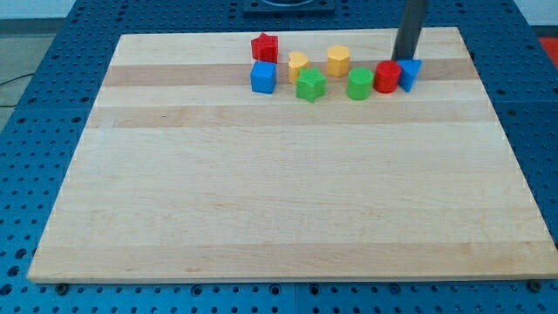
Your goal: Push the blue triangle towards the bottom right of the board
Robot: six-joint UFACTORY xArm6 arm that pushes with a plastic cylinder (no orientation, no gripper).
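The blue triangle [410,73] lies near the top right of the wooden board [288,201], touching a red cylinder [386,77] on its left. My tip [404,58] stands just above the blue triangle's top edge, at or very near it. The dark rod rises from there out of the view's top.
A row of blocks lies along the board's top: a red star [265,47], a blue cube [262,77], a yellow heart-like block [298,64], a green star [310,85], a yellow hexagon [338,60] and a green cylinder [359,84].
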